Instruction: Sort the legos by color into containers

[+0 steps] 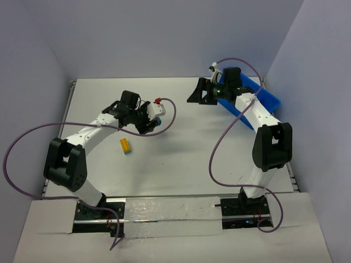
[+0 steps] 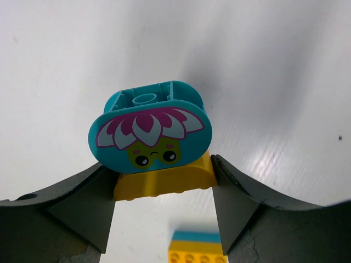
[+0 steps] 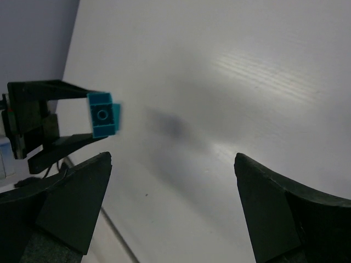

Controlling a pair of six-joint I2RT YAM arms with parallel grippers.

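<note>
My left gripper (image 2: 163, 186) is shut on a stacked lego pair. Its fingers press both ends of a yellow brick (image 2: 163, 181), and a teal rounded brick (image 2: 149, 134) with a flower face sits on top. In the top view this gripper (image 1: 152, 125) hangs over the table's left middle. Another yellow and teal lego (image 1: 126, 146) lies on the table just below it, and it also shows as that brick (image 2: 197, 249) under my left fingers. The right gripper (image 1: 200, 93) stands wide open and empty (image 3: 171, 164) in front of the blue bin (image 1: 262, 97).
The right arm covers most of the bin, so its compartments are hidden. Purple cables loop beside both arms. In the right wrist view the left gripper's held teal brick (image 3: 103, 114) shows at the far left. Grey walls enclose the white table.
</note>
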